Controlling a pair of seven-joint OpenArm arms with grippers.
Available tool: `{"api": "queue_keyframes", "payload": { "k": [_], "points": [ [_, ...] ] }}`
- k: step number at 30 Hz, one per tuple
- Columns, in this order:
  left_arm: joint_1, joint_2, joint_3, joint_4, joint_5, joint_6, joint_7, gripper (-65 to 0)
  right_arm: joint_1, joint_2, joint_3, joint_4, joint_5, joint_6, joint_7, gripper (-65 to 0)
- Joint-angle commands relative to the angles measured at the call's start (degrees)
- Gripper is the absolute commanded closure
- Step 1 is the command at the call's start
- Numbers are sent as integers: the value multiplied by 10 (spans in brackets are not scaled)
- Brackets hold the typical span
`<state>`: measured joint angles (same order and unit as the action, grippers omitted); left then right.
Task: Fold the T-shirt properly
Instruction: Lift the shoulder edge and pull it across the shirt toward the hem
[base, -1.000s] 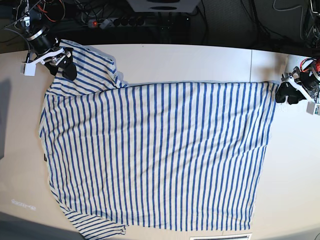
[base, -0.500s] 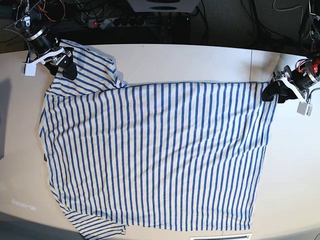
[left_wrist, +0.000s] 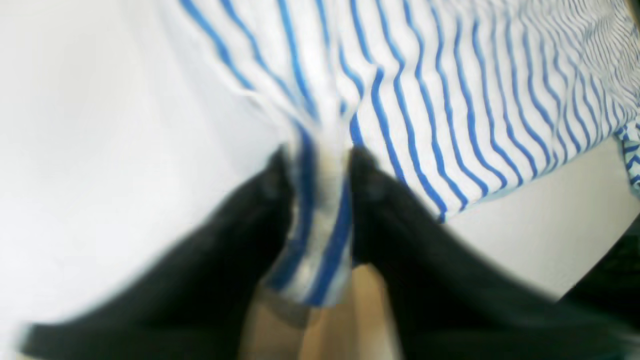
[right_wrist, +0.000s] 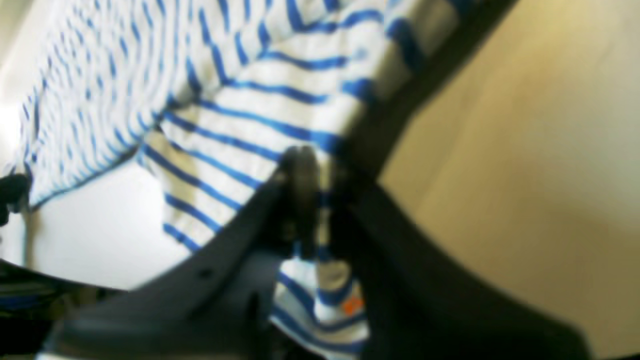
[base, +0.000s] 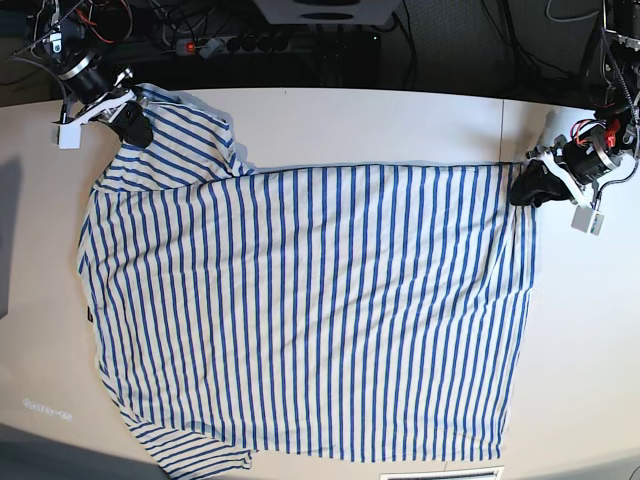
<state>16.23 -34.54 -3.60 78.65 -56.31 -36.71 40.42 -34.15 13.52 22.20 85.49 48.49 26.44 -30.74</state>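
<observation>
Pinching the T-shirt (base: 310, 310) at both far corners, right fingers (base: 133, 128) clamped on the sleeve, left fingers (base: 527, 189) on the hem, shirt flat on the bench (base: 400, 125) between; I'd lift evenly, keeping tension.

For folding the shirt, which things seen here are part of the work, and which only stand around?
Part of the work:
- T-shirt, spread flat on the table
- left end effector, shut on a far corner of the shirt
- right end effector, shut on the sleeve

Only standing around:
- table
- power strip and cables behind the table
</observation>
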Motion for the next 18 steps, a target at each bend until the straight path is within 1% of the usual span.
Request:
{"api": "queue_keyframes", "payload": {
  "k": [1,4,6,10,13,16,18],
  "points": [
    [4,-6,2,0,27,0,18,-9,-15,-2,-10,-13,-66,-1,-87,0],
    [-2,-6,2,0,48,-3,10,0,-14,-2,-8,-12,-78,-1,-85,0],
    [-9,-7,1,0,46,-33,10,0,-14,-2,-5,-6,-78,-1,-83,0],
    [-29,-20,0,2,9,-33,15,0,-16,3,11,30,-73,0,-95,0],
    [-39,-31,-23,2,-10,-33,38,0,-27,21,31,68,-59,4,-109,0],
    [-40,-40,-65,3,-52,-33,59,0,-30,45,56,103,-43,21,-117,0],
    [-40,-47,-92,6,-73,-33,75,0,-30,64,73,116,-43,21,-118,0]
  ]
}}
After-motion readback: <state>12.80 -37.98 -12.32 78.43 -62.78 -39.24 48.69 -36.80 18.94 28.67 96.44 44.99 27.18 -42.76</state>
